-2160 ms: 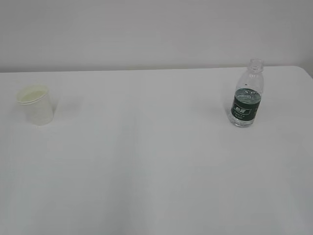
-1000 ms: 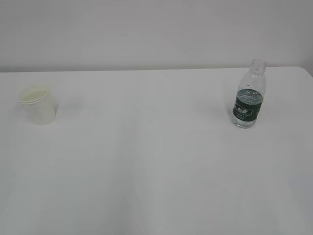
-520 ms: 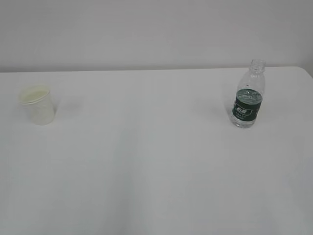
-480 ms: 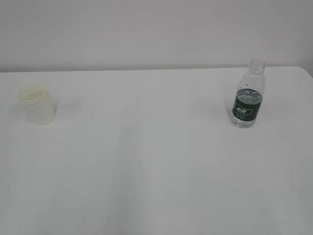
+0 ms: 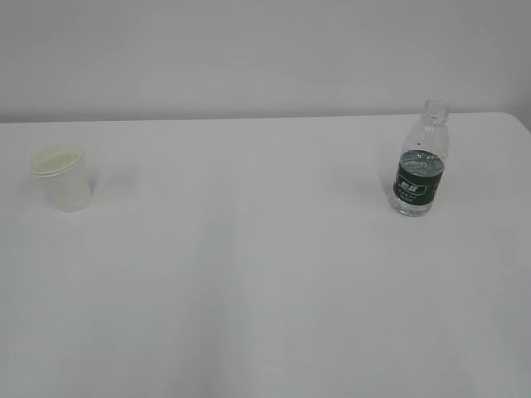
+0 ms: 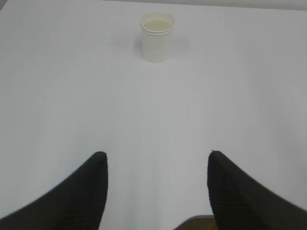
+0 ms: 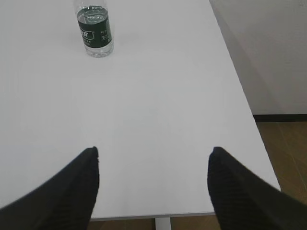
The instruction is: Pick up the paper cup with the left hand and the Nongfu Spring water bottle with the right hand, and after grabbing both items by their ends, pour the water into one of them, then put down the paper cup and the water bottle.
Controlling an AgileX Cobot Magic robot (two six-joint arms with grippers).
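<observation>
Reaching out for cup and bottle, both still standing untouched on the table.

We have the left hand (image 6: 156, 167) with its jaws spread wide and empty, the paper cup (image 6: 157, 36) upright well ahead of it and nearly centred between the fingers; the right hand (image 7: 153, 167) is likewise wide and empty, with the Nongfu Spring water bottle (image 7: 95, 31) upright far ahead and off to its left. We judge the approach should bring each gripper level and straight on, the right swinging left first (the bottle is capless and holds water (image 5: 416, 162), so a nudge could spill it), and close gently on the thin cup.
</observation>
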